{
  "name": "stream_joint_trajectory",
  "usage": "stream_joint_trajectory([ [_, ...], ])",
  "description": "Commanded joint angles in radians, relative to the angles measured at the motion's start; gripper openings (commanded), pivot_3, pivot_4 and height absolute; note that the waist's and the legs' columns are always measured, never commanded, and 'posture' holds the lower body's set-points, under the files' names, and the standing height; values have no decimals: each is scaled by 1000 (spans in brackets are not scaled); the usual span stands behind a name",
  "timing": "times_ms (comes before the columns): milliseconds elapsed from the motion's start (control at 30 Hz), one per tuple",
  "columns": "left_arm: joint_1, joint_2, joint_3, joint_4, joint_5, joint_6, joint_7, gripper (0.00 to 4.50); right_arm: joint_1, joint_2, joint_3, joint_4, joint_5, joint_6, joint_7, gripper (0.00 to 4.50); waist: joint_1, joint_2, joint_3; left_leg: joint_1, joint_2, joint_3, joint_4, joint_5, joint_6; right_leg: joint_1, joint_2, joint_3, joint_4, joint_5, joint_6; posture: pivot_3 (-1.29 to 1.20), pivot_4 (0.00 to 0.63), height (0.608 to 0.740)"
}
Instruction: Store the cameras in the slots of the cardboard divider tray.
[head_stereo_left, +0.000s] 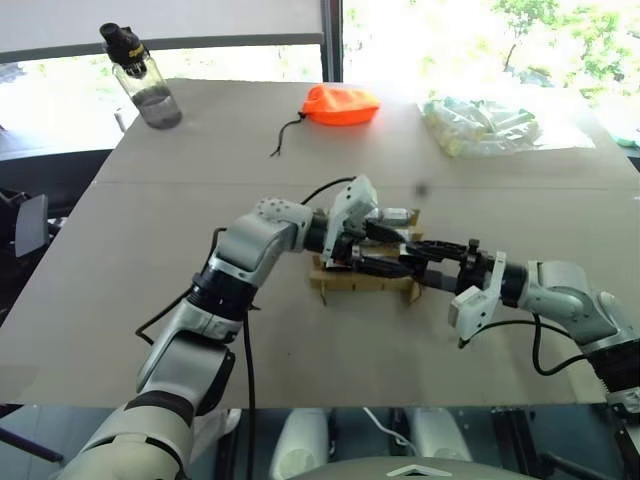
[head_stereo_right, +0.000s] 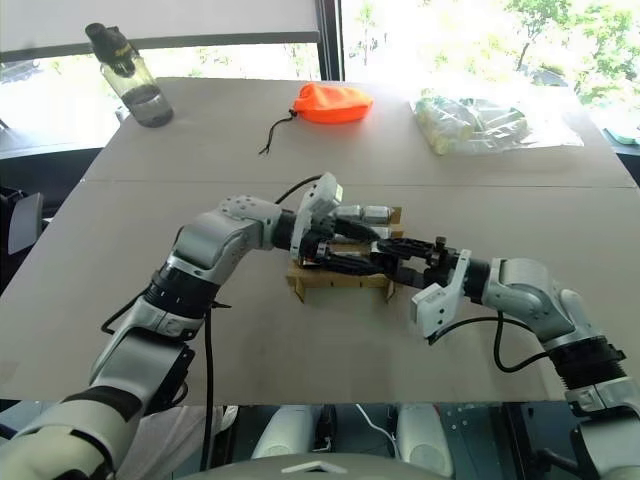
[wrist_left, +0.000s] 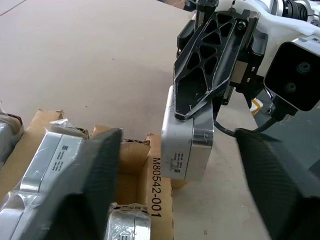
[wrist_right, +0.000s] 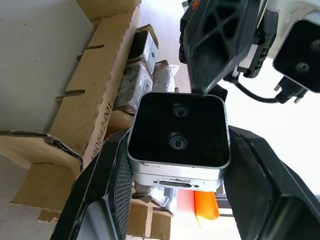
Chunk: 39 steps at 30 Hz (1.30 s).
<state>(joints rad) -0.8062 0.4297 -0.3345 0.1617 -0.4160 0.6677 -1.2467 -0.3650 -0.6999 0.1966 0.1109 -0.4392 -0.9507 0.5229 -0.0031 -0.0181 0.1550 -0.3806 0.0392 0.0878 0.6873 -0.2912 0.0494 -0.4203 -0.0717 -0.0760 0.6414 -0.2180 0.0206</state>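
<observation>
Looks like an office or lab test room, not anyone's home. There's a big plain grey-brown worktop (head_stereo_left: 150, 300) pushed up against tall windows (head_stereo_left: 480, 35) with trees outside. A water bottle (head_stereo_left: 140, 78) stands at its far left corner, and an office chair (head_stereo_left: 25, 225) is parked off the left edge.

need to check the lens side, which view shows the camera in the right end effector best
Right wrist view: the small white-grey camera with the black square lens face sits face-on between the right end effector fingers. Left wrist view shows its silvery edge. In the eye views the arms mostly hide it.
</observation>
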Motion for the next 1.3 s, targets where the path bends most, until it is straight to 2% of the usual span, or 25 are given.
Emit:
stream_joint_trajectory([
  [33,-19,-14,15,3,0,-16,-14,1692,-25,-3,7,-16,12,-17,-19,2032,0,0,0,0,0,0,0,0,0,0,0,0,0,0,0,0,150,726],
  [100,-25,-21,16,14,8,-22,-16,745,-31,-3,15,-14,18,-19,-17,2032,0,0,0,0,0,0,0,0,0,0,0,0,0,0,0,0,150,726],
  [300,-26,-29,16,13,18,-24,-31,709,-34,-15,47,-8,54,-9,17,2032,-1,0,0,0,0,0,0,0,0,0,0,0,0,0,0,0,150,726],
  [333,-27,-29,17,16,21,-27,-34,709,-22,-16,48,-11,77,-1,22,3025,-1,0,0,0,0,0,0,0,0,0,0,0,0,0,0,0,150,726],
  [367,-28,-29,17,17,23,-29,-36,709,-13,-18,48,-14,93,4,25,3248,-1,0,0,0,0,0,0,0,0,0,0,0,0,0,0,0,150,726],
  [433,-26,-28,25,27,30,-49,-38,709,26,-30,50,-28,191,42,51,4169,0,0,0,0,0,0,0,0,0,0,0,0,0,0,0,0,150,726],
  [467,-25,-29,29,29,32,-58,-37,709,47,-41,58,-37,262,69,80,4463,2,0,0,0,0,0,0,0,0,0,0,1,0,0,0,0,150,726],
  [533,-23,-34,43,33,31,-77,-31,709,114,-83,61,-85,468,178,169,4500,6,0,0,0,0,-1,0,0,0,1,0,1,0,0,0,0,150,726],
  [633,-20,-39,57,36,40,-113,-18,709,231,-142,-14,-199,738,414,244,4500,14,0,0,-1,0,-2,0,0,0,1,-1,0,0,0,0,0,150,726],
  [800,-2,-48,73,36,45,-233,-38,709,468,-164,-151,-415,1076,711,235,4500,18,0,1,0,0,-4,1,0,1,3,-1,-1,0,0,-1,0,150,726],
  [967,22,-52,39,97,138,-422,-45,709,632,-59,-229,-490,1168,798,215,4500,18,0,0,0,0,-6,1,0,1,4,0,-3,-1,0,-1,0,150,726],
  [1100,33,-50,23,148,183,-513,-64,709,741,21,-248,-487,1147,803,250,4500,20,0,0,0,0,-6,1,-1,2,4,0,-4,-1,0,-1,0,150,726],
  [1300,31,-60,15,226,220,-591,-78,709,784,101,-299,-434,1132,750,352,4500,19,0,0,0,0,-6,1,-3,6,4,0,-6,-1,0,0,0,150,726],
])
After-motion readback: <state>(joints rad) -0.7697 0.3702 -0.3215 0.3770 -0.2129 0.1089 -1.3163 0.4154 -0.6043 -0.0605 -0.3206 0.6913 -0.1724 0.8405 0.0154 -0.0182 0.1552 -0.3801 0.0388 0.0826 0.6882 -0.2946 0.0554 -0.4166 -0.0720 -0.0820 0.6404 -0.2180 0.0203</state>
